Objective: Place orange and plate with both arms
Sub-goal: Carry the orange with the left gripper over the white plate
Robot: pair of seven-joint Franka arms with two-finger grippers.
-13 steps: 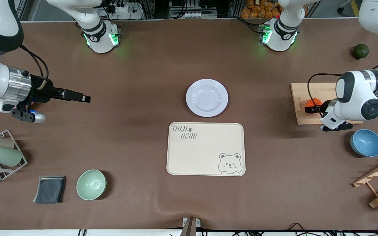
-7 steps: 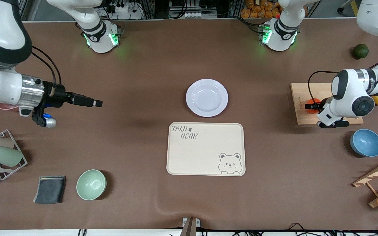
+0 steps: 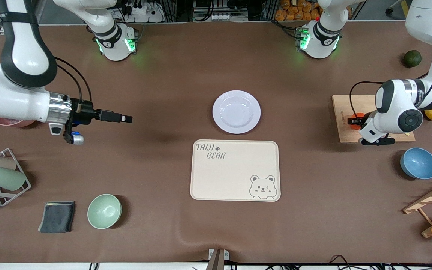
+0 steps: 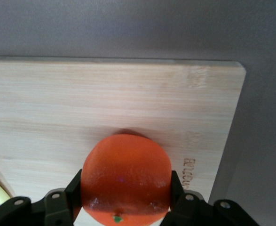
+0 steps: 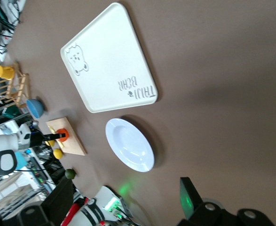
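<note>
Glossy plate (image 3: 236, 111), dimpled waxy orange (image 4: 125, 178), pale-grained wooden board (image 4: 105, 103).

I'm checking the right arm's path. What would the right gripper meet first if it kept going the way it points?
Probably the plate. The right gripper points level across the table toward it, with only bare table between. Its height is unclear, so it might pass just over the rim.

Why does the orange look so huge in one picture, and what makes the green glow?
In the left wrist view the orange looks huge because the camera sits right above the left gripper clamped on it. In the front view, lamps on the arm bases glow green onto the table, and the plate shines glossy.
</note>
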